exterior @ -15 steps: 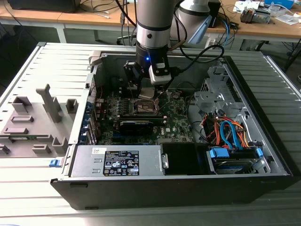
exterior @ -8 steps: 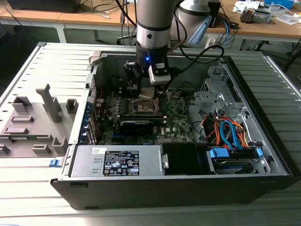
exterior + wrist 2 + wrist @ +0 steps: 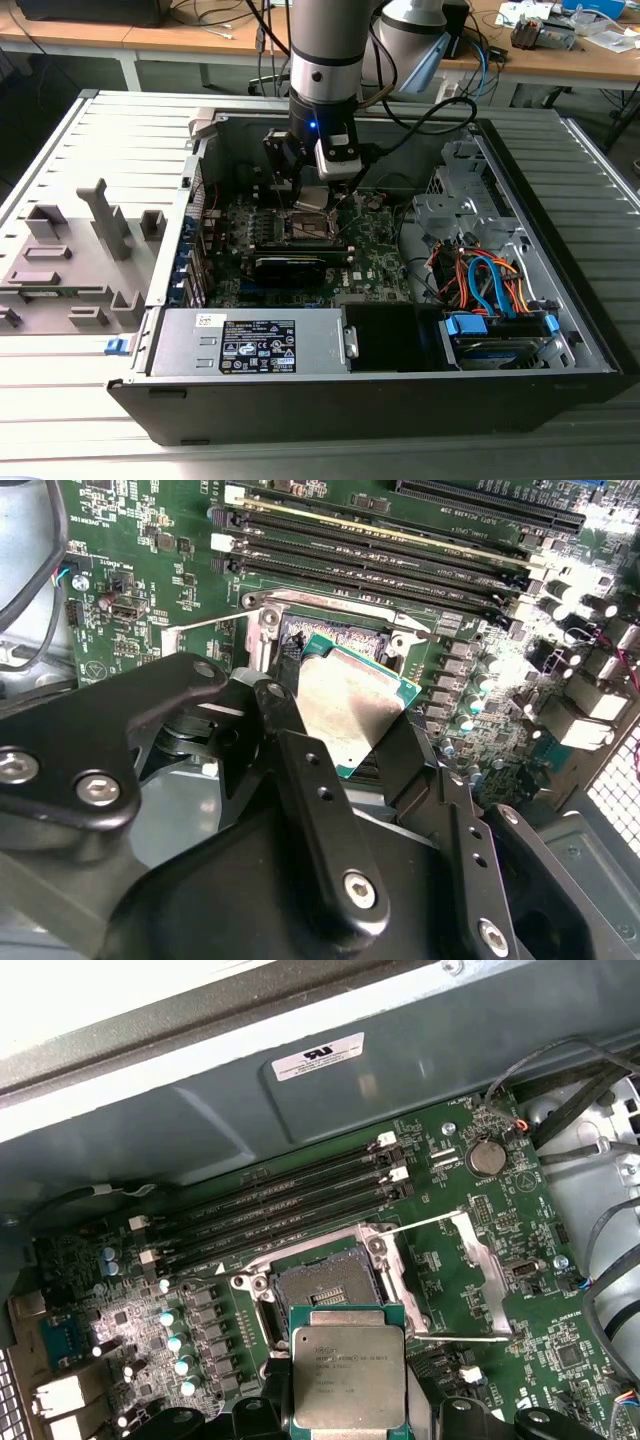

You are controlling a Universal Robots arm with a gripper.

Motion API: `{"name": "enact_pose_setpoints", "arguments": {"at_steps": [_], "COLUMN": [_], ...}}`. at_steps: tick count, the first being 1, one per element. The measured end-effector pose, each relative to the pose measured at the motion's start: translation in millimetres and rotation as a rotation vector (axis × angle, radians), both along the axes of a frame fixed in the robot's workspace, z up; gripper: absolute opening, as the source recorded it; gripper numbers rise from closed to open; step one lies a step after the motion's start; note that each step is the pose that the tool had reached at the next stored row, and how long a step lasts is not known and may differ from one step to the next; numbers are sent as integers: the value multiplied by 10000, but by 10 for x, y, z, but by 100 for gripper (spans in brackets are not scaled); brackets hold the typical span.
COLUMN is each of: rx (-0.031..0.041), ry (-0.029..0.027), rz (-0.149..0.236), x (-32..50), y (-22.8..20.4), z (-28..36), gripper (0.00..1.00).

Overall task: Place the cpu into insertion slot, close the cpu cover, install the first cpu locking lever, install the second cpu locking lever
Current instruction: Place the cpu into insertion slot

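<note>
My gripper [image 3: 313, 196] is shut on the cpu [image 3: 312, 199], a flat square chip with a dull silver top and green edge. I hold it a little above the insertion slot [image 3: 304, 228] on the green motherboard [image 3: 375, 250]. In the second wrist view the black fingers [image 3: 300, 770] clamp the cpu [image 3: 350, 705] on two sides, with the slot [image 3: 335, 632] just beyond it. In the first wrist view the cpu [image 3: 348, 1380] hangs next to the open slot [image 3: 325, 1285], whose dark contact field is bare. The cpu cover [image 3: 484, 1268] stands swung open beside the slot, with thin wire levers near it.
The motherboard lies inside an open computer case [image 3: 560, 350] on a slatted grey table. Long black memory slots [image 3: 290, 1200] run past the socket. A black expansion card [image 3: 290, 266], a power supply [image 3: 250, 345] and bundled cables [image 3: 480, 280] lie nearby. A grey fixture [image 3: 70, 260] sits at the exterior view's left.
</note>
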State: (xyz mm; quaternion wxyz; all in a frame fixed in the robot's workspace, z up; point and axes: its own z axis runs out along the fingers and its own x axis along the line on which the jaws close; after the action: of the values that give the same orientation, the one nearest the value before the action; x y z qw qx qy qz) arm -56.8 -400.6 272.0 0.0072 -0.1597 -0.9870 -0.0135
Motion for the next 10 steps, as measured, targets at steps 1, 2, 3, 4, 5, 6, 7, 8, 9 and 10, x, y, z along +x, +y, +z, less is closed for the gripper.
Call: {"name": "enact_pose_setpoints", "arguments": {"at_steps": [1, 2, 3, 4, 5, 6, 7, 8, 9, 10], "rx": [-1, -2, -4, -5, -6, -8, -9, -12, -15, -17], "ry": [0, 1, 1, 0, 0, 0, 0, 0, 0, 0], "rz": [-16, -37, -55, -66, -86, -101, -113, -130, -146, -159], "x": [0, 0, 0, 0, 0, 0, 0, 0, 0, 0], "y": [0, 0, 0, 0, 0, 0, 0, 0, 0, 0], "z": [0, -1, -1, -1, -2, -2, -3, -3, -3, -3], "gripper": [54, 54, 54, 54, 54, 54, 54, 54, 54, 54]}}
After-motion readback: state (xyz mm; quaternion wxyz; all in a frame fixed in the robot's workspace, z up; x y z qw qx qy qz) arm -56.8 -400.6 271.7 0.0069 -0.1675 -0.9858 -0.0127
